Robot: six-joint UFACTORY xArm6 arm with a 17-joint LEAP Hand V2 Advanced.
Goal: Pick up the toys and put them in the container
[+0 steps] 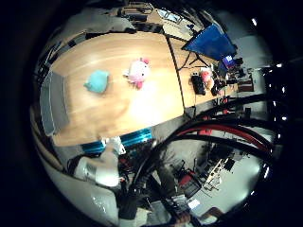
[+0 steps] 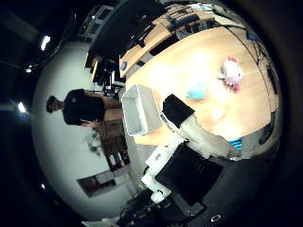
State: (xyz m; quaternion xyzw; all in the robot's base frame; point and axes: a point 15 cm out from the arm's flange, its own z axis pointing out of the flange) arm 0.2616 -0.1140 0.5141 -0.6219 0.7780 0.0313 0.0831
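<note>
A teal plush toy point(image 1: 97, 81) and a pink and white plush toy point(image 1: 138, 72) lie a little apart on the wooden table point(image 1: 118, 109). A grey rectangular container point(image 2: 138, 109) stands at one end of the table, beside the teal toy, and looks empty. My hand point(image 2: 189, 127) is high above the table, far from both toys. One finger reaches out fairly straight across the thumb side view, its black tip over the table's edge near the container. Nothing is in the hand.
A second wooden table point(image 1: 189, 80) adjoins the first, carrying black equipment and a blue panel point(image 1: 210, 42). Blue framing point(image 1: 132, 139) shows under the table's near edge. Desks and chairs fill the room around.
</note>
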